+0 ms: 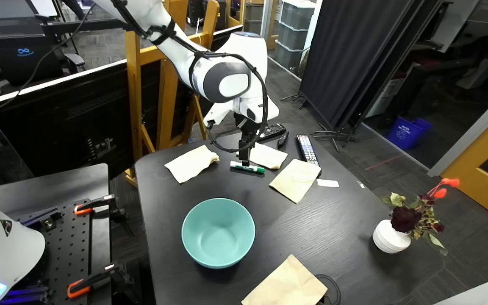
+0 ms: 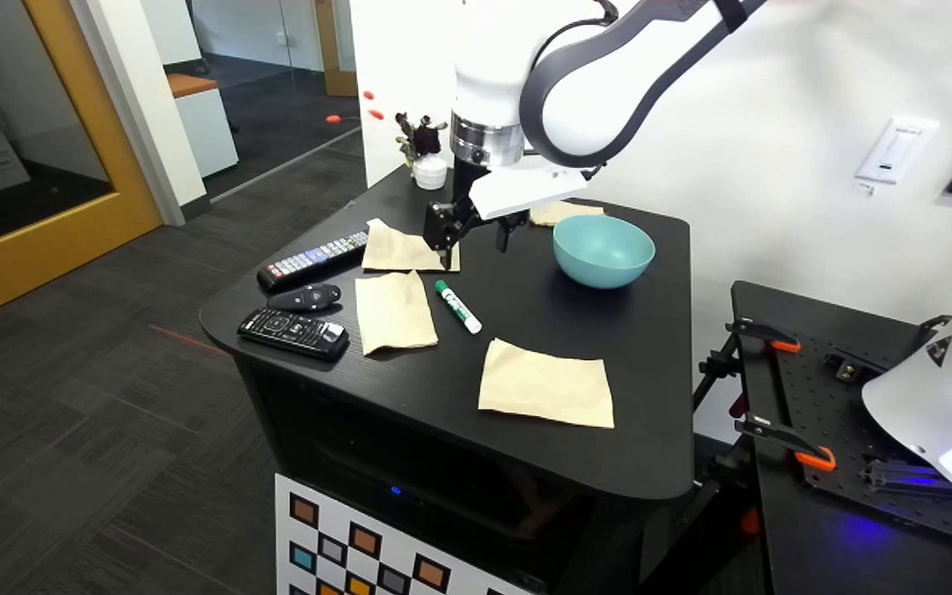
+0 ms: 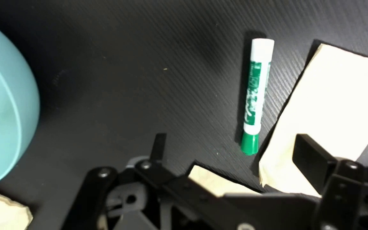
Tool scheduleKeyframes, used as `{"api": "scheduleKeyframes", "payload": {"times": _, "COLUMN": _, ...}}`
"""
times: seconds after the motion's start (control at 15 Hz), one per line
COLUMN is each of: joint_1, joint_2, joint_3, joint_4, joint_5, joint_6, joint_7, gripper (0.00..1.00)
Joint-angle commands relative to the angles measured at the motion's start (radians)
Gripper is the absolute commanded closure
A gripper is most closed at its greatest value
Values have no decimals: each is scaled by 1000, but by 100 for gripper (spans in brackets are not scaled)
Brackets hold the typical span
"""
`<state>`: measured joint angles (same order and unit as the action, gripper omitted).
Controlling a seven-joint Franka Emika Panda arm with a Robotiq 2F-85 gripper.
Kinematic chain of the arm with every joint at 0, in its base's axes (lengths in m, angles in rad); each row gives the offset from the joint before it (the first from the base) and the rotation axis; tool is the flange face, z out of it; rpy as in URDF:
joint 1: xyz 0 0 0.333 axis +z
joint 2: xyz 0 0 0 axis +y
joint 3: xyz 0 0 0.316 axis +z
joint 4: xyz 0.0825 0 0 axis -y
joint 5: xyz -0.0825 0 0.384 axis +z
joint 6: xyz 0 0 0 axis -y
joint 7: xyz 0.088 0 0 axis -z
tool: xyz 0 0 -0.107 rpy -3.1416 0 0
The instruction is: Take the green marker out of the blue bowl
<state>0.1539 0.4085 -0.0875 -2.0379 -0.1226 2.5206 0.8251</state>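
Note:
The green marker, with a white end and a green cap, lies on the dark table and shows in both exterior views point(image 1: 247, 167) point(image 2: 458, 306) and the wrist view point(image 3: 256, 92). The teal-blue bowl stands upright apart from it, in both exterior views point(image 1: 218, 224) point(image 2: 604, 263); the bowl's side shows at the wrist view's left edge point(image 3: 27, 86). Its inside holds nothing. My gripper is open, fingers wide apart with nothing between them, above the table by the marker, in both exterior views point(image 1: 245, 162) point(image 2: 474, 253) and the wrist view point(image 3: 230, 139). The marker's capped end appears between the fingertips, not gripped.
Several tan paper napkins point(image 1: 295, 180) lie around the marker and bowl. A long remote point(image 2: 315, 260), a small black device point(image 2: 304, 297) and another remote point(image 2: 294, 332) lie near a table edge. A white vase with flowers point(image 1: 391, 237) stands on the table.

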Motion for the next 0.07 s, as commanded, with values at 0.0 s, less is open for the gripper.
{"api": "scheduleKeyframes", "payload": {"times": 0.0, "joint_1": 4, "joint_2": -10, "joint_3": -4, "joint_4": -10, "joint_5": 4, "joint_6": -2, "joint_7": -3, "gripper": 0}}
